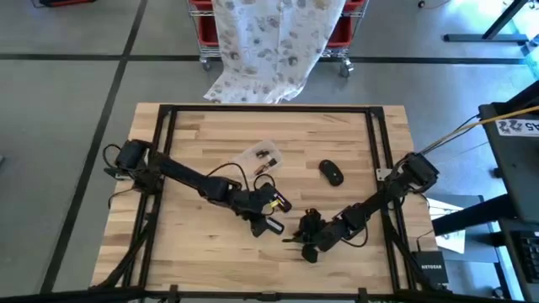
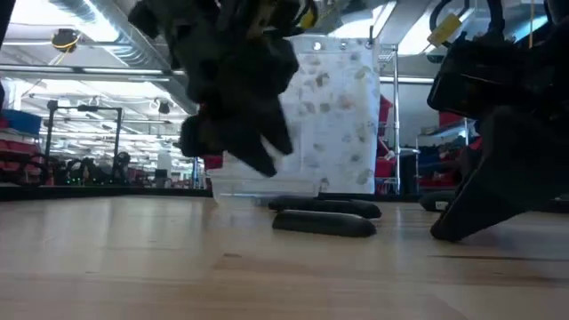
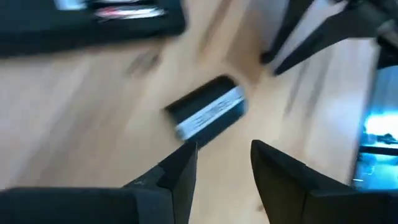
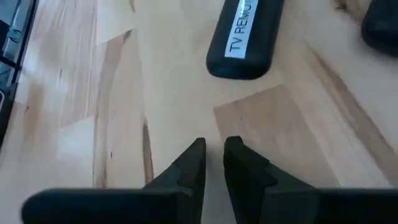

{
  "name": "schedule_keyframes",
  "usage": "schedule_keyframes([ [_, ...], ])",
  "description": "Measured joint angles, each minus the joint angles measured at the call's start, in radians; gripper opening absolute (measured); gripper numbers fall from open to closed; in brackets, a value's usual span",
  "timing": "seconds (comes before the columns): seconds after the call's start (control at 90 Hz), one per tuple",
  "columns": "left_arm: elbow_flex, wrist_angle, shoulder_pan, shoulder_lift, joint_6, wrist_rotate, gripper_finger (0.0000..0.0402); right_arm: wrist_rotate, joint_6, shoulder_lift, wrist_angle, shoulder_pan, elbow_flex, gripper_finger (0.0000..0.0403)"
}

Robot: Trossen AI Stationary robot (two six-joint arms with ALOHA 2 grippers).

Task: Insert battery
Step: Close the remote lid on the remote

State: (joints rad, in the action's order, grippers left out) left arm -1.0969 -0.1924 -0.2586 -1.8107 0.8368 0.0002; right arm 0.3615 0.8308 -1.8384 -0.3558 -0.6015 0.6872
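Observation:
The TV remote's black battery cover with a white label lies flat on the wooden table between my two grippers; it also shows in the left wrist view (image 3: 208, 111) and in the low view (image 2: 324, 224). My left gripper (image 3: 224, 168) hovers open just short of it, above the table (image 1: 266, 212). My right gripper (image 4: 214, 158) is on the cover's other side, low over bare wood (image 1: 307, 242). Its fingers are all but shut, with nothing between them. I cannot make out a battery.
A black mouse (image 1: 331, 172) lies toward the far right. A clear plastic box (image 1: 261, 156) with small items lies behind the left gripper. A second flat dark piece (image 2: 324, 206) lies just behind the battery cover. Bare wood stretches along the near left.

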Motion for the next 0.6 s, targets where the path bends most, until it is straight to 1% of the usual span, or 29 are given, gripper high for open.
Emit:
schedule_keyframes([
  [0.089,0.0,-0.019,-0.015,-0.03,-0.011,-0.014,0.0133,0.047,-0.016,-0.01,0.01,0.001,0.014,0.0042],
  [0.189,0.0,0.023,-0.025,-0.077,-0.065,-0.01,0.0133,0.091,-0.02,-0.048,0.005,0.002,0.047,0.0042],
  [0.333,-0.003,0.087,-0.017,-0.125,-0.101,-0.001,0.0133,0.091,-0.02,-0.107,-0.008,0.006,0.1,0.0042],
  [0.456,-0.003,0.117,-0.004,-0.14,-0.086,0.012,0.0134,0.081,-0.025,-0.11,-0.007,0.008,0.11,0.0042],
  [0.6,-0.003,0.14,0.008,-0.143,-0.101,0.02,0.0145,0.08,-0.026,-0.11,-0.004,0.009,0.111,0.0042],
])
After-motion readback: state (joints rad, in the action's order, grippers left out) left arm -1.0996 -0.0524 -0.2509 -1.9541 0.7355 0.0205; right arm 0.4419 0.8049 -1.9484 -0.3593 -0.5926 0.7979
